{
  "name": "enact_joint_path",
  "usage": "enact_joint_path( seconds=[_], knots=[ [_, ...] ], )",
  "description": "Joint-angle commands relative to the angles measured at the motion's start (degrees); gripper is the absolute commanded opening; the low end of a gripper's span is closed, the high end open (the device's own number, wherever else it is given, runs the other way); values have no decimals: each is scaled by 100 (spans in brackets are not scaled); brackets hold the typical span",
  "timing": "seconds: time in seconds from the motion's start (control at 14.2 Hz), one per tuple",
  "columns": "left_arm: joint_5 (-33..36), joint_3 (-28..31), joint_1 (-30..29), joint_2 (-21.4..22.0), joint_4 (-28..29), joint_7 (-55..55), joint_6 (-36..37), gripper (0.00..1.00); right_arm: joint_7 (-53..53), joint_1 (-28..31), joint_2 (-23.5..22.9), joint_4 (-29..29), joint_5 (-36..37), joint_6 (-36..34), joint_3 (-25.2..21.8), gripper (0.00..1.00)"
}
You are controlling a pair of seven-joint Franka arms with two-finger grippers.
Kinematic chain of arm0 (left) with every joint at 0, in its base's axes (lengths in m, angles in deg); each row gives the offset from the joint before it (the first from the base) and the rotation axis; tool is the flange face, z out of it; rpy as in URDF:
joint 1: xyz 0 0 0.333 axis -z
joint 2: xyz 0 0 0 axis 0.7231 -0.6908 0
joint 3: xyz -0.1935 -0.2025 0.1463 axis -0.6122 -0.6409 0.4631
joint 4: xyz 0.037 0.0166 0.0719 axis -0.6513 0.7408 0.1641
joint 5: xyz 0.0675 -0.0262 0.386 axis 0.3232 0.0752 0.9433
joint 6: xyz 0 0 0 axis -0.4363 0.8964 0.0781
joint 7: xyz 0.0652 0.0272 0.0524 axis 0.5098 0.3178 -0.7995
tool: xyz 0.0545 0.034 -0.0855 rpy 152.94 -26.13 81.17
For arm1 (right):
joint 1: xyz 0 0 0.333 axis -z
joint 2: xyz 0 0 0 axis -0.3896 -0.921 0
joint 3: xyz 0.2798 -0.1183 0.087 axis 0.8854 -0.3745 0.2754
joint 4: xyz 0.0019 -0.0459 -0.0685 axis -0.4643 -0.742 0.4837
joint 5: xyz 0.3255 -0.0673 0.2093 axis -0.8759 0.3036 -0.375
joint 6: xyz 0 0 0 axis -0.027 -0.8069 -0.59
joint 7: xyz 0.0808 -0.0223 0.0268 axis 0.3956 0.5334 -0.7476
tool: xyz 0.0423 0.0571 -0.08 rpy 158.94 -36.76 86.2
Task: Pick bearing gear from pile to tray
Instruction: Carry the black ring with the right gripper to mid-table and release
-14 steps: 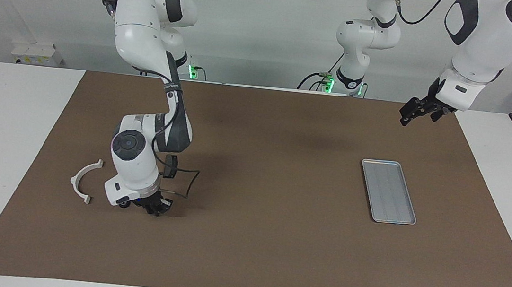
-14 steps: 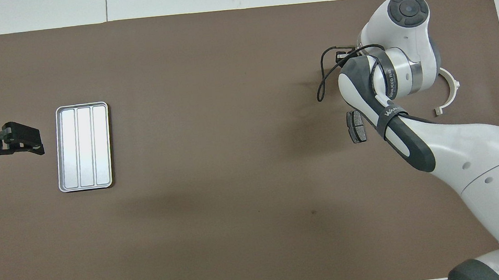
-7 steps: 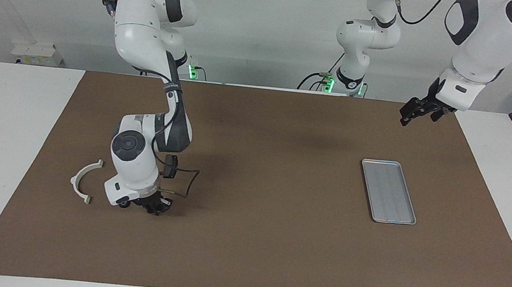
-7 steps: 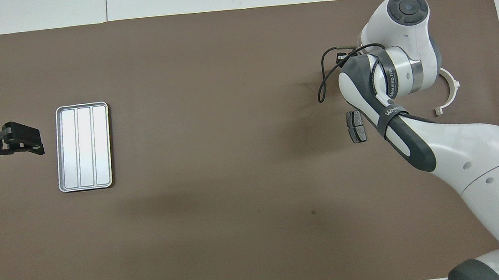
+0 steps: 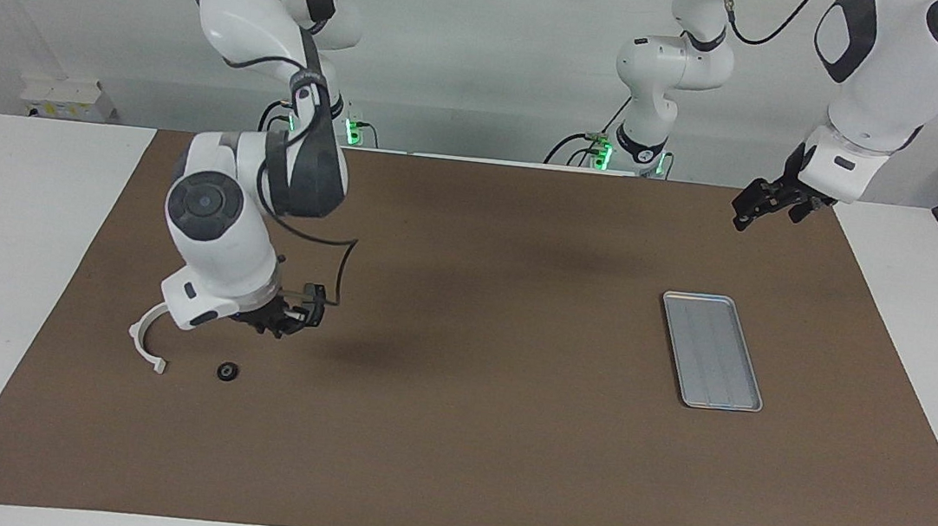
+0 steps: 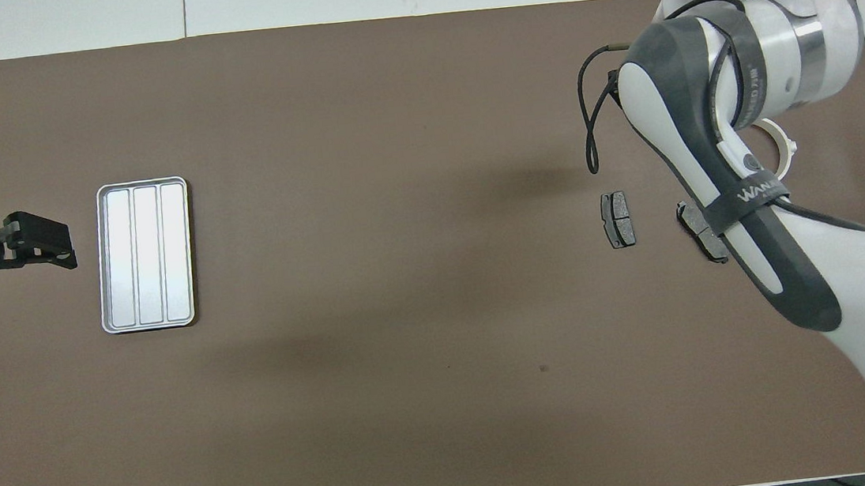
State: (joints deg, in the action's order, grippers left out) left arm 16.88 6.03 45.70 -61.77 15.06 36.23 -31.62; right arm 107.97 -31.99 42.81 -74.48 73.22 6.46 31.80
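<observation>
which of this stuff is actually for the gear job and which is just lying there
Job: small black round part, tray, right gripper up over the pile.
Lying about: white half-ring bracket, two brake pads; left gripper waits over the brown mat.

My right gripper [image 5: 281,323] hangs over the mat [image 5: 464,472] at the right arm's end of the table, above the scattered parts; the half-ring bracket [image 5: 144,342] lies on the mat just beside it; a small round part [image 5: 227,372] sits farther from me than the gripper, near the bracket's end; two pad-shaped pieces [image 6: 617,219] lie side by side nearer me; the tray [image 5: 712,350] rests well apart at the left arm's end; my left gripper [image 5: 759,205] waits over the mat's edge there.
</observation>
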Motion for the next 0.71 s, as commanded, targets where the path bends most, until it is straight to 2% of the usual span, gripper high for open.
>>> enact_joint_path(
  seconds=[0.0, 0.14, 0.28, 0.42, 0.64],
  knots=[
    [-58, -28, -45, 120, 69, 37, 61, 100, 1302, -331, 351, 117, -416, -491, 288, 0],
    [-58, -28, -45, 120, 69, 37, 70, 100, 2944, -1006, 405, 117, -453, -344, 359, 0],
    [-58, -28, -45, 120, 69, 37, 70, 100, 4380, -1518, 422, 100, -610, 139, 412, 0],
    [-58, -28, -45, 120, 69, 37, 70, 100, 5165, -1948, 344, 12, -611, 560, 412, 0],
    [-58, -28, -45, 120, 69, 37, 70, 100, 5571, -2187, 238, -715, -567, 1351, 412, 0]
  ],
)
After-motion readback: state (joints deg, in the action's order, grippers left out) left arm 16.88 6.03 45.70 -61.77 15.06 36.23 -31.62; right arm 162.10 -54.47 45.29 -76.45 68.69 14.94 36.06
